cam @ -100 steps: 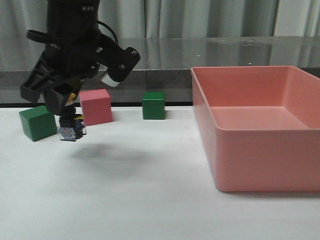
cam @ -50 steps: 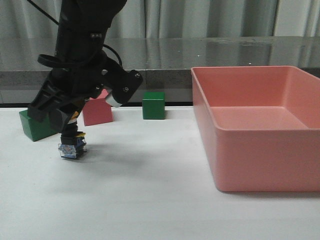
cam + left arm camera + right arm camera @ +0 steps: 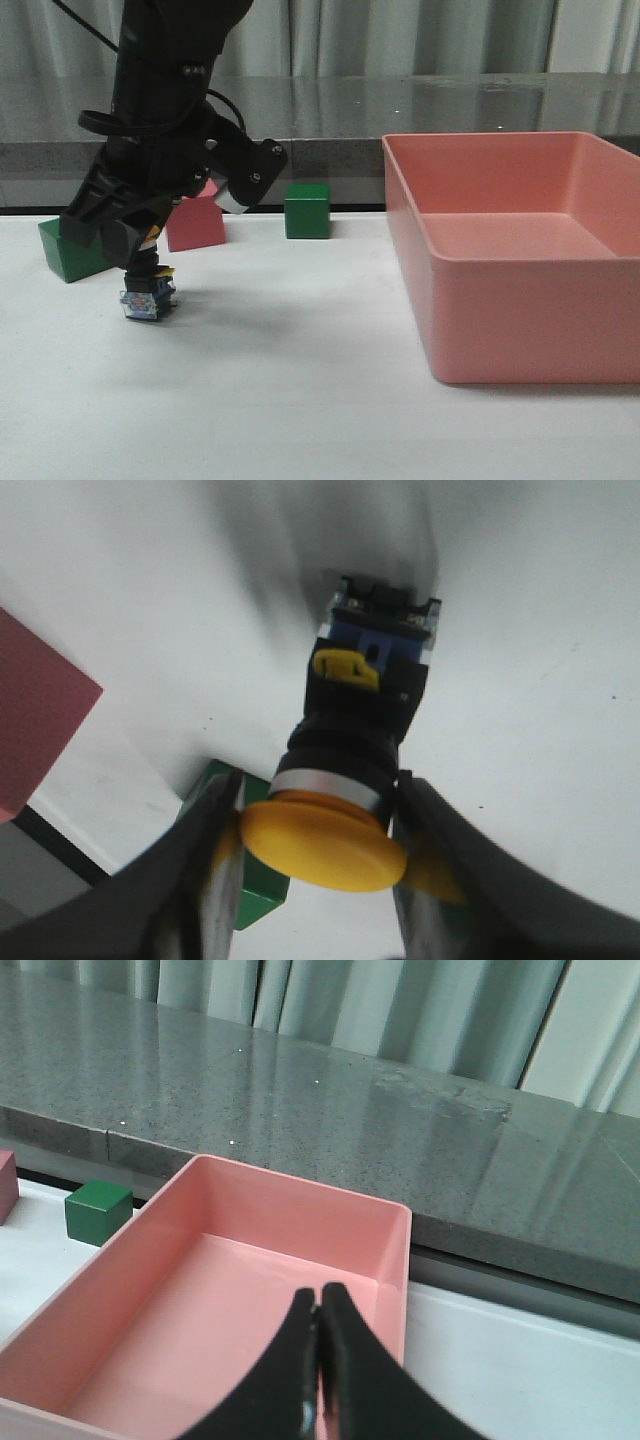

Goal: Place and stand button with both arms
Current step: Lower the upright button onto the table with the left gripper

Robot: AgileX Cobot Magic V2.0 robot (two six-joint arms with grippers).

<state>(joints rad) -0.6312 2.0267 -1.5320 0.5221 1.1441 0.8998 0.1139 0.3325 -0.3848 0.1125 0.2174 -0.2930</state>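
A: So, what containers are on the table, and what is in them?

B: One only: a large pink bin [image 3: 520, 260] on the right side of the white table [image 3: 300, 400]. I see nothing inside it. My right pincer [image 3: 318, 1360] is held level, facing the bin, with both fingers pressed together, holding nothing.

A: And where is the button?

B: The button [image 3: 147, 298] is in my left pincer [image 3: 320, 825], at the left of the table. My two fingers clamp its yellow cap from either side. Below the cap come the silver collar, the black body and the clear bluish base. The base points down at the table, close to it or touching; I cannot tell which.

A: How is your left arm posed?

B: My left arm [image 3: 165, 120] reaches down steeply from above, fingers pointing at the table. A green cube [image 3: 70, 250] sits just behind the pincer, a pink cube [image 3: 195, 222] beside that, and another green cube [image 3: 307, 210] farther right.
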